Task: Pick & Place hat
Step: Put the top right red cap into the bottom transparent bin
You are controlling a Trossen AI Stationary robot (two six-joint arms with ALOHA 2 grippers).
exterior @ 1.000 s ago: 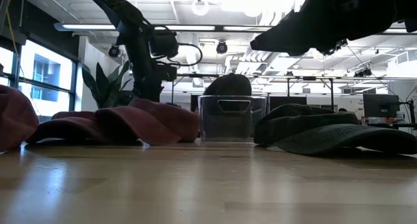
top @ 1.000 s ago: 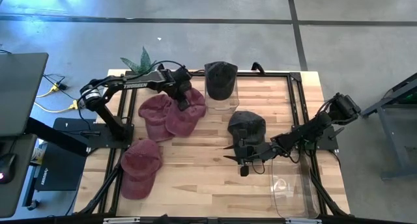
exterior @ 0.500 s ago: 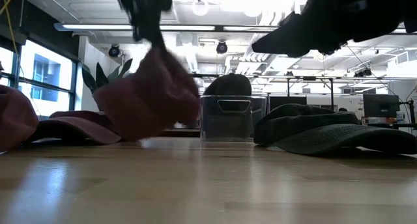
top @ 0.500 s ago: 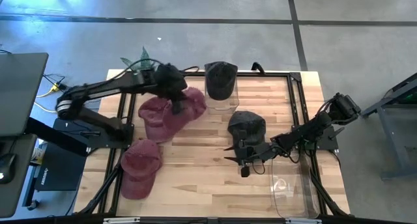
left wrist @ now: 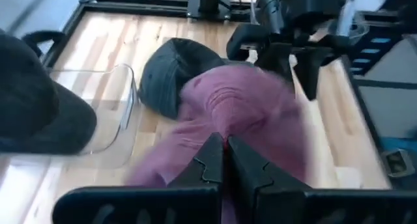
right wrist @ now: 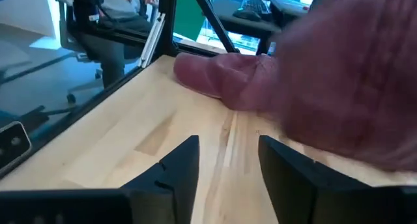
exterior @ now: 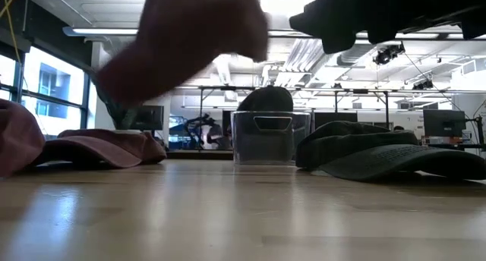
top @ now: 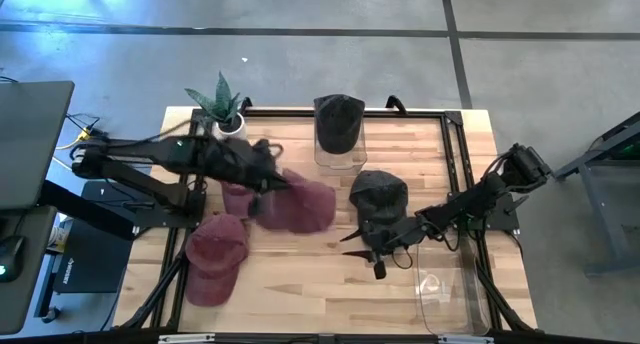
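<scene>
Gripping a maroon hat (top: 300,204) above the table (top: 300,274), the left jaws (top: 268,180) are pinched on its fabric; right jaws (top: 362,246) stand parted, empty, just beyond it

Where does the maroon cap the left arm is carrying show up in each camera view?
High view: maroon fabric cap, table centre.
Low view: lifted, upper left.
Left wrist view: pinched in the shut left pincer.
Right wrist view: blurred, ahead.
Shared landmark: dark grey cap.
</scene>
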